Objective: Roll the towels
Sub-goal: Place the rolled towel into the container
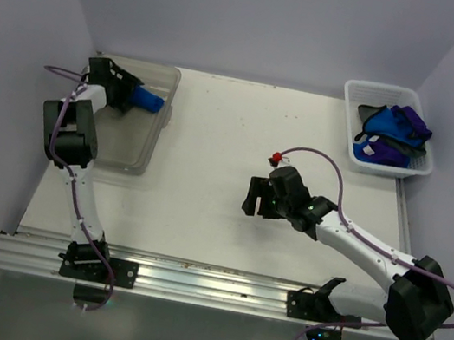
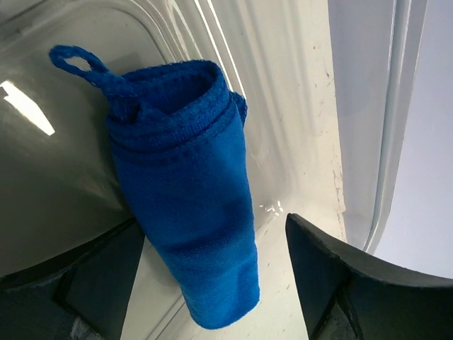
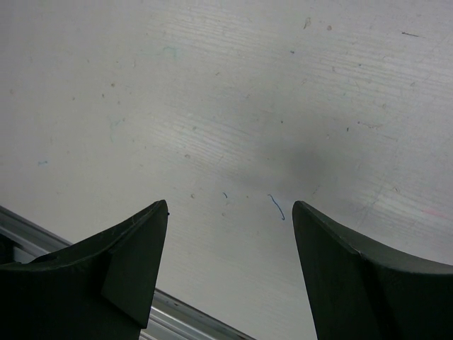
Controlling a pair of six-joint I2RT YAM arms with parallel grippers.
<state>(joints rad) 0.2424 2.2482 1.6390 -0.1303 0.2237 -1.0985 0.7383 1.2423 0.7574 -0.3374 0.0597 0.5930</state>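
Hanging loop (image 2: pixel 74 62) on rolled blue towel (image 2: pixel 187 212), only in left wrist view

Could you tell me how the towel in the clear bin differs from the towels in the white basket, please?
The towel in the clear bin is rolled into a tight tube; the towels in the white basket lie loose and crumpled. The bin holds one towel, all blue; the basket holds several, blue and purple. Both are soft cloth.

A lab test cell: blank walls (image 1: pixel 262 18) enclose a white table (image 1: pixel 202 210) with an aluminium rail (image 1: pixel 207 284).
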